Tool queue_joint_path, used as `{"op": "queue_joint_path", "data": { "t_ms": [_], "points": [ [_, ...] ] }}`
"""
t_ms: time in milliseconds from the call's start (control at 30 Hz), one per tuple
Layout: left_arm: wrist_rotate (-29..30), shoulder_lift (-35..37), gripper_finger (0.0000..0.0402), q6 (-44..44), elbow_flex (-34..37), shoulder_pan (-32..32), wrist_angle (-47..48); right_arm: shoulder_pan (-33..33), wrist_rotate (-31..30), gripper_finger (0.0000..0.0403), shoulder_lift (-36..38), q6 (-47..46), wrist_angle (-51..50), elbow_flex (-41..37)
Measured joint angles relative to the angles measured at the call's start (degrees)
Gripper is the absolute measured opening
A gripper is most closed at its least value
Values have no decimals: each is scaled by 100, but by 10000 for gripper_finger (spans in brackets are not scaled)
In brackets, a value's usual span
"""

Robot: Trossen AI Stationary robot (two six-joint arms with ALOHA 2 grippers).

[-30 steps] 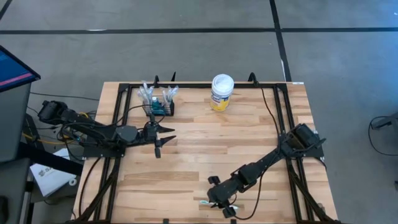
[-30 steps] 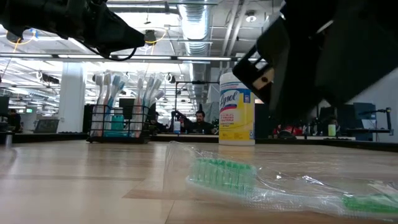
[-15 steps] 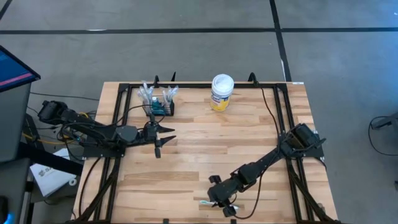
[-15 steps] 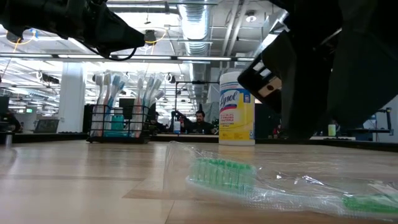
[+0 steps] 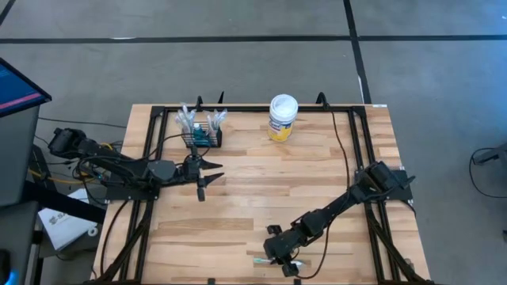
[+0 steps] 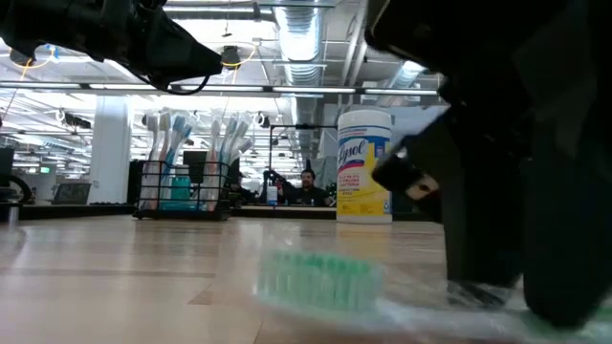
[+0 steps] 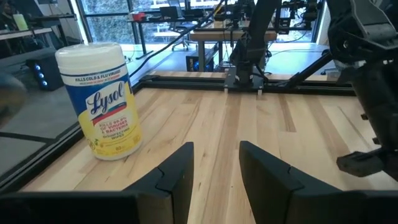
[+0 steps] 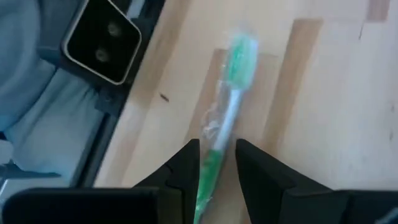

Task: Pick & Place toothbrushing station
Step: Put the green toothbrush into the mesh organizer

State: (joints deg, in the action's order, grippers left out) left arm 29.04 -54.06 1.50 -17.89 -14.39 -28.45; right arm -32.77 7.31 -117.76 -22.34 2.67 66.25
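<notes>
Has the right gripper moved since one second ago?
Yes. In the low view the right gripper has come down beside the green toothbrush, judged against the fixed Lysol tub.

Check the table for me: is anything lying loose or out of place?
Yes. A green toothbrush in a clear wrapper lies flat at the table's near edge, far from the black wire basket holding the other brushes upright. The right pincer straddles its handle. The Lysol tub stands upright.
</notes>
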Motion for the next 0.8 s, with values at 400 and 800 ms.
{"op": "queue_joint_path", "data": {
  "t_ms": [400,800],
  "points": [
    [0,-4,121,224,0,0,107,-93,-604,92,-73,-263,134,39],
    [1,-175,121,344,0,2,86,-129,-665,5,-67,-285,104,41]
  ]
}}
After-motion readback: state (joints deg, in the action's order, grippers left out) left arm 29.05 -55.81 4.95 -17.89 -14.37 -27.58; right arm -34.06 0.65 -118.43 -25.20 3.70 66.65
